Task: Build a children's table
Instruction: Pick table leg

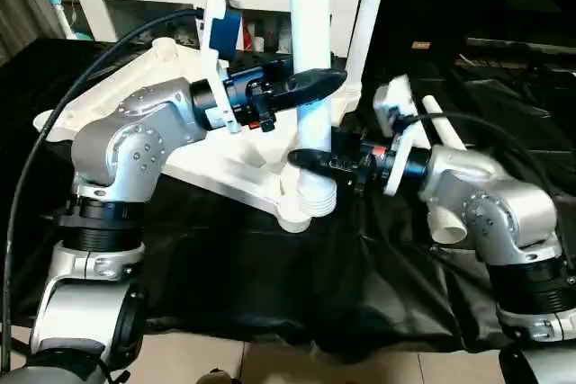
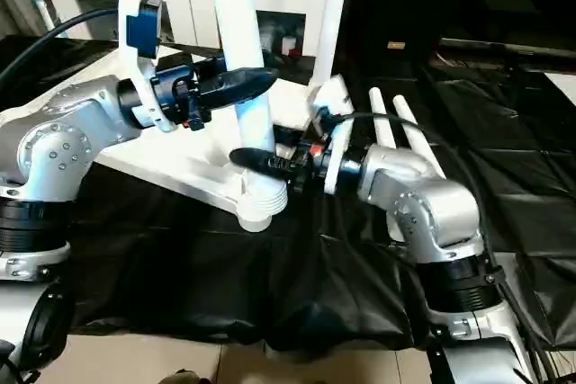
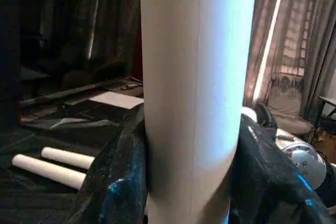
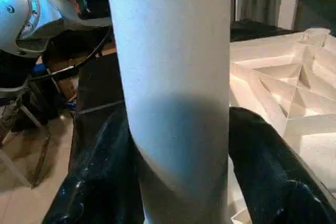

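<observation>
Tabletop [image 1: 216,164] lies upside down on the black cloth [image 1: 270,285], white and ribbed — one leg [image 1: 310,42] is held upright above its near corner socket [image 1: 306,204], top cut off. Left gripper [image 1: 315,83] clamps the leg high, right gripper [image 1: 310,159] low; two spare legs [image 2: 400,128] lie beside.

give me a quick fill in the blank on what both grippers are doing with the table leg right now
1. Both grippers clamp the same upright ____.
2. On that leg, the left gripper sits ____ than the right gripper.
3. The leg's lower end is held above a corner ____ of the tabletop.
4. On the black cloth beside the right arm lie ____ spare legs.

Missing words: leg; higher; socket; two
</observation>
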{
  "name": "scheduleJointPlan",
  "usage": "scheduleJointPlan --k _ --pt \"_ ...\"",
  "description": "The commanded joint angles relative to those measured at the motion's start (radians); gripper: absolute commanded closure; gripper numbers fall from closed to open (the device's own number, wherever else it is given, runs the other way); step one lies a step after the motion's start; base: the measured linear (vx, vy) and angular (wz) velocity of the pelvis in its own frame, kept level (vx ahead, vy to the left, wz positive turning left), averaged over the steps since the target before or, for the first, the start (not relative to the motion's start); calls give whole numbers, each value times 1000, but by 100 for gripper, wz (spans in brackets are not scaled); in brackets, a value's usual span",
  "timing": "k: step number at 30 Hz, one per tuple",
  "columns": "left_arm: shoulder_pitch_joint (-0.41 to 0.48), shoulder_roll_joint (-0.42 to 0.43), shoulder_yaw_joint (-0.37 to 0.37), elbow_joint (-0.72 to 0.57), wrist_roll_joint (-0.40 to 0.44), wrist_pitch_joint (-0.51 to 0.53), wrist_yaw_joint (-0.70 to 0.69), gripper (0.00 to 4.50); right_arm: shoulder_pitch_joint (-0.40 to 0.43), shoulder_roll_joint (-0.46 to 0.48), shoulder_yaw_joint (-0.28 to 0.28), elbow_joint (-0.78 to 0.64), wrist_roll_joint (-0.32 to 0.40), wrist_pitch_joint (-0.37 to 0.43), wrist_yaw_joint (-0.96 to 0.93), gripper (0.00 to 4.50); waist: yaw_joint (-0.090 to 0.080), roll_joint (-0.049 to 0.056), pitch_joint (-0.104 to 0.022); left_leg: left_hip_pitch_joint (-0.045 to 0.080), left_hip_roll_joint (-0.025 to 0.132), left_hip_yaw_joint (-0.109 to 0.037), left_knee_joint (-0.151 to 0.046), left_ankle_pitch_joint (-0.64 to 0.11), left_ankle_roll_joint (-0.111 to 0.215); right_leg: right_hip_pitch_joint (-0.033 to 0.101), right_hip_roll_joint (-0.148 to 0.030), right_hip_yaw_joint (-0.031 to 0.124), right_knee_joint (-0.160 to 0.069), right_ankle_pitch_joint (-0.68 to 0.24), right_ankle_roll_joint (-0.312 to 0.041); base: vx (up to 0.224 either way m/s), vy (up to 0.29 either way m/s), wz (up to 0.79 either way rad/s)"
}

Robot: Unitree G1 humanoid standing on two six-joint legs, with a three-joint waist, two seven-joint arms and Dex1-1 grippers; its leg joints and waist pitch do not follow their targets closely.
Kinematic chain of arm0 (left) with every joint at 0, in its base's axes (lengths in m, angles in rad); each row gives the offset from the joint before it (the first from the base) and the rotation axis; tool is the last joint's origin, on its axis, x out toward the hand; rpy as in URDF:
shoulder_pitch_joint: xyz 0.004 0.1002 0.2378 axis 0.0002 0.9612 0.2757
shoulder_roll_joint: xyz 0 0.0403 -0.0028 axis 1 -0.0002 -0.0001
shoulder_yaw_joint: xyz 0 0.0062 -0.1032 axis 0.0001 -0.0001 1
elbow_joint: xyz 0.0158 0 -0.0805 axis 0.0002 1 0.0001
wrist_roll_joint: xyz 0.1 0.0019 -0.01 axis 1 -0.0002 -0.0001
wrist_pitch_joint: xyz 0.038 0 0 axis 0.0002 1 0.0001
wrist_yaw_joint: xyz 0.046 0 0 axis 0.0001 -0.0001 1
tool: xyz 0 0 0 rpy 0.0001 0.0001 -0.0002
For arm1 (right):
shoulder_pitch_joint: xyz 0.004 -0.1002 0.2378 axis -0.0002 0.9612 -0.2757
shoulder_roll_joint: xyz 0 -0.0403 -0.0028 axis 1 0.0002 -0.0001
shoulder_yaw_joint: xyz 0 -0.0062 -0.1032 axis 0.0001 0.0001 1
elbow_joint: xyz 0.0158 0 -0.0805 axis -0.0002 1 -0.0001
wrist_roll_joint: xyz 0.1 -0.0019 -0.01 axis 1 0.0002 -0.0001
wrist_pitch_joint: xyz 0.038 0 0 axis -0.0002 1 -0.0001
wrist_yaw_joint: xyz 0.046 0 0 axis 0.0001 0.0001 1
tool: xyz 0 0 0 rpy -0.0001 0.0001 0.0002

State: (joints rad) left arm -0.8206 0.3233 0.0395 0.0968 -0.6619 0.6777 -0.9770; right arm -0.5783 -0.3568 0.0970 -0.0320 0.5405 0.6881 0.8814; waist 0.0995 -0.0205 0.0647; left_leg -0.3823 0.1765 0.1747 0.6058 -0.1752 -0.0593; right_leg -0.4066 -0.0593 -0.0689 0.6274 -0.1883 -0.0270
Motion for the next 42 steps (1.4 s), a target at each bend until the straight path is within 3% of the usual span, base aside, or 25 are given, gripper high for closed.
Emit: scheduleJointPlan --k 1,2,3,9,14,15,16,19,21,22,25,26,27,29,33,34,42 --pt "-18 0 9 1 -12 -17 -17 268 7 -13 8 13 -22 14 -11 234 5 -9 -80 14 48 -13 -61 -80 32 65 -84 54 -63 -105 -189 0 0 0" --pt "-20 -1 11 4 -13 -17 -17 268 6 -14 10 14 -23 15 -9 234 4 -15 -79 13 47 -12 -61 -79 34 65 -84 54 -63 -106 -187 0 0 0" --pt "-22 -1 15 8 -14 -18 -18 268 3 -15 16 17 -29 12 -8 246 7 -10 -80 15 48 -13 -61 -77 33 64 -84 54 -62 -109 -186 0 0 0" --pt "-14 6 23 7 -15 -23 -18 268 -14 -4 30 42 -50 -13 -20 260 10 -20 -79 15 49 -12 -61 -78 26 63 -87 55 -61 -111 -181 0 0 0" --pt "-11 0 29 21 -3 -19 24 268 -22 26 24 70 -85 -58 -73 262 12 -15 -79 15 49 -13 -61 -80 21 61 -87 55 -59 -99 -186 0 0 0" --pt "-16 -5 34 30 -2 -13 41 212 -24 33 22 74 -93 -68 -88 262 13 -16 -79 14 48 -13 -61 -81 18 62 -87 55 -60 -100 -186 0 0 0" --pt "-22 -11 38 40 9 -17 68 198 -25 40 17 78 -101 -75 -105 262 14 -14 -80 17 49 -14 -61 -83 14 62 -86 54 -59 -98 -186 0 0 0" --pt "-31 -25 38 61 46 -30 135 181 -28 62 8 91 -126 -104 -158 262 13 -13 -80 17 50 -14 -62 -83 5 60 -86 55 -59 -89 -188 0 0 0" --pt "-31 -56 28 64 100 -42 242 162 -30 102 -4 100 -159 -146 -241 263 13 -6 -81 16 52 -16 -63 -87 -7 60 -86 56 -57 -79 -188 0 0 0" --pt "-31 -73 28 69 111 -36 283 152 -30 116 -4 97 -166 -153 -260 264 14 -10 -82 17 49 -16 -62 -87 -9 64 -86 55 -57 -74 -187 0 0 0" --pt "-34 -107 31 90 118 -24 341 147 -26 147 -1 87 -175 -160 -297 264 13 -4 -82 15 47 -17 -62 -89 -4 66 -86 55 -57 -59 -186 0 0 0" --pt "-34 -109 31 92 120 -25 344 147 -26 150 -1 86 -176 -161 -300 264 12 -7 -82 15 48 -17 -62 -92 -1 66 -86 55 -59 -60 -184 0 0 0" --pt "-35 -117 29 98 126 -30 358 147 -24 160 0 84 -179 -163 -315 264 13 2 -83 15 48 -18 -62 -92 -2 66 -85 55 -57 -56 -184 0 0 0" --pt "-43 -143 30 114 146 -51 408 147 -19 186 0 79 -192 -169 -349 264 10 -2 -82 16 47 -18 -63 -99 -4 66 -82 55 -60 -50 -184 0 0 0" --pt "-50 -163 34 110 146 -53 433 147 -14 201 6 78 -200 -179 -366 264 12 5 -83 17 48 -20 -63 -111 -10 66 -84 55 -59 -44 -187 0 0 0" --pt "-52 -165 38 107 147 -51 443 175 -13 206 7 78 -202 -183 -375 264 11 3 -83 18 48 -19 -63 -114 -11 66 -83 55 -60 -39 -188 0 0 0" --pt "-56 -149 49 91 152 -57 450 226 -8 219 0 73 -211 -182 -400 264 10 10 -83 18 48 -21 -64 -121 -14 67 -82 55 -58 -24 -192 0 0 0"
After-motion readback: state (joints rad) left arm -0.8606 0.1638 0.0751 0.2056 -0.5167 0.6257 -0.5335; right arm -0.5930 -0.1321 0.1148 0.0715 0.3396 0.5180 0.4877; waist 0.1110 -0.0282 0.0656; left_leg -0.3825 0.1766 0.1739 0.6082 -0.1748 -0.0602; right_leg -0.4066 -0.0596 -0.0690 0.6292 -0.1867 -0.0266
